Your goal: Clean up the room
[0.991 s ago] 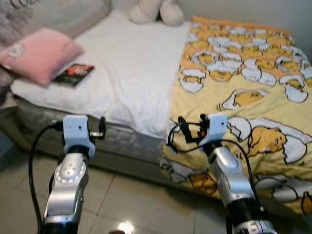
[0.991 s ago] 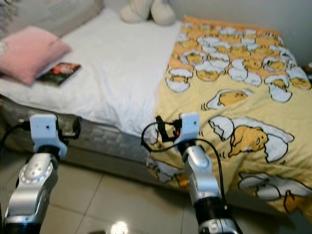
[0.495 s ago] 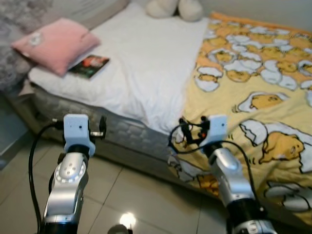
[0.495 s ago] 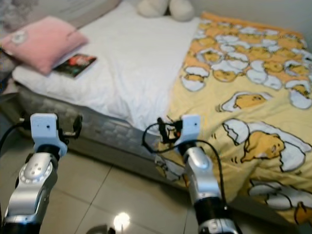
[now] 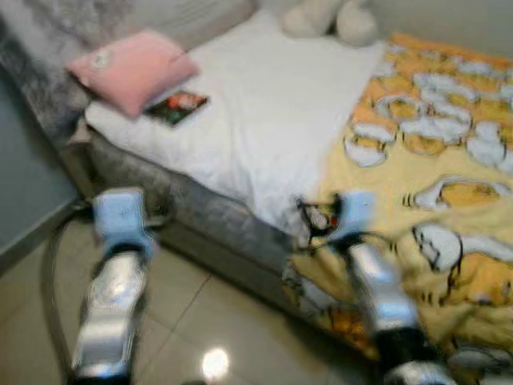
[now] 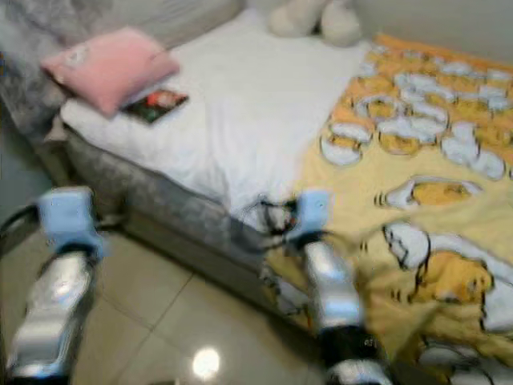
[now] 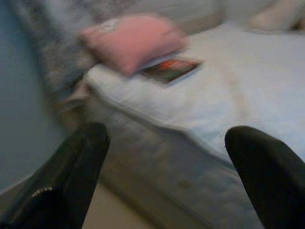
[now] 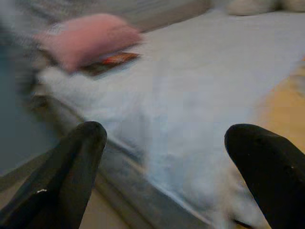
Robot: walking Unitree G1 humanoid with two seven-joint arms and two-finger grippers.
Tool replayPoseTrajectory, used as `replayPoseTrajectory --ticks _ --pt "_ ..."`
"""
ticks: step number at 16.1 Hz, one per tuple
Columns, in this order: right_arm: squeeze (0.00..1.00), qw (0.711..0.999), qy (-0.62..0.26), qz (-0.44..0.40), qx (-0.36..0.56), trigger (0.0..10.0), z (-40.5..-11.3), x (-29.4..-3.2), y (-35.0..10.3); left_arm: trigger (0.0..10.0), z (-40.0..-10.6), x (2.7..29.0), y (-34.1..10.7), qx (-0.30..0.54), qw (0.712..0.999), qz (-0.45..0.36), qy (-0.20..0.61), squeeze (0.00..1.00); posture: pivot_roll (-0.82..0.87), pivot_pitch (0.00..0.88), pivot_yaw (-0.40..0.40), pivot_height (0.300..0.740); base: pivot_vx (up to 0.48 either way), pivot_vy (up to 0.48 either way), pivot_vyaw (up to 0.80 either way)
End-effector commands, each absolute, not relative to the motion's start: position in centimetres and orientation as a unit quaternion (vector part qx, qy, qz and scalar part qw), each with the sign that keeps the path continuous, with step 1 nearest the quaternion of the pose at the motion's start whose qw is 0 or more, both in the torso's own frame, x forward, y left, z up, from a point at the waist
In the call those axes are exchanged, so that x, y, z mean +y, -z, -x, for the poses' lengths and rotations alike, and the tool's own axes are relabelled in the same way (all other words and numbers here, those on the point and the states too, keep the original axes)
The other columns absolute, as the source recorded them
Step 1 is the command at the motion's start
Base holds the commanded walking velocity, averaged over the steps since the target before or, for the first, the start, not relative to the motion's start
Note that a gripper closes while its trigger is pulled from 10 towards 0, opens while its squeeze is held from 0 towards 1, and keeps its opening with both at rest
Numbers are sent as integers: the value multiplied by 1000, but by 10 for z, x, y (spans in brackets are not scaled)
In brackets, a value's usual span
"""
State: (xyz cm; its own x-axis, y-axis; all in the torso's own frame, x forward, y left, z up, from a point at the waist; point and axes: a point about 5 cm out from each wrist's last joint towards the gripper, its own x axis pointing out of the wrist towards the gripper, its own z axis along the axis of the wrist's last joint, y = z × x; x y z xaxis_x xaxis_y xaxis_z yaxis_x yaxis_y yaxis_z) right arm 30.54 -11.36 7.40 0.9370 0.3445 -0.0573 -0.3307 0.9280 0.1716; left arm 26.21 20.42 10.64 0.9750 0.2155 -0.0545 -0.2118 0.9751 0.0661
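Observation:
A bed stands in front of me, and the whole picture is blurred. On its white sheet (image 5: pixel 272 120) a pink pillow (image 5: pixel 132 68) lies at the far left, with a dark book (image 5: pixel 176 107) beside it. A yellow cartoon-print blanket (image 5: pixel 433 160) covers the right half and hangs over the bed's edge. A pale plush toy (image 5: pixel 329 18) sits at the head. My left gripper (image 5: pixel 159 216) is held open over the floor, short of the mattress side. My right gripper (image 5: pixel 309 218) is open at the mattress edge, where sheet and blanket meet. Both grippers are empty.
Glossy beige floor tiles (image 5: pixel 200 321) run along the bed's near side. A grey wall (image 5: pixel 24 176) rises on the left by the bed's corner. A grey fuzzy cover (image 5: pixel 56 32) lies behind the pillow.
The whole picture has shifted right and blurred, so the camera is turning left. The pillow and book now sit nearer the middle. Both arms are turning with the camera.

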Motion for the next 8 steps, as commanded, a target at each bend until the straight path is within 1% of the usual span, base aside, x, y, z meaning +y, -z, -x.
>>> replayPoseTrajectory --ticks 1,4,6,8 --pt "4 984 -160 -73 37 10000 -309 -125 -78 10000 -265 194 -113 20 994 -29 -101 0 -16 0 -8 740 0 -428 494" --pt "24 982 -168 -72 40 10000 -309 -124 -78 10000 -266 189 -109 36 994 -40 -97 0 -5 0 -15 740 0 -475 494" --pt "55 981 -177 -67 39 10000 -310 -123 -78 10000 -267 188 -111 27 994 -35 -96 0 -1 0 -19 740 0 -480 494" --pt "75 981 -182 -60 38 10000 -310 -121 -78 10000 -267 188 -112 22 996 -17 -90 0 4 0 -22 740 0 0 491"
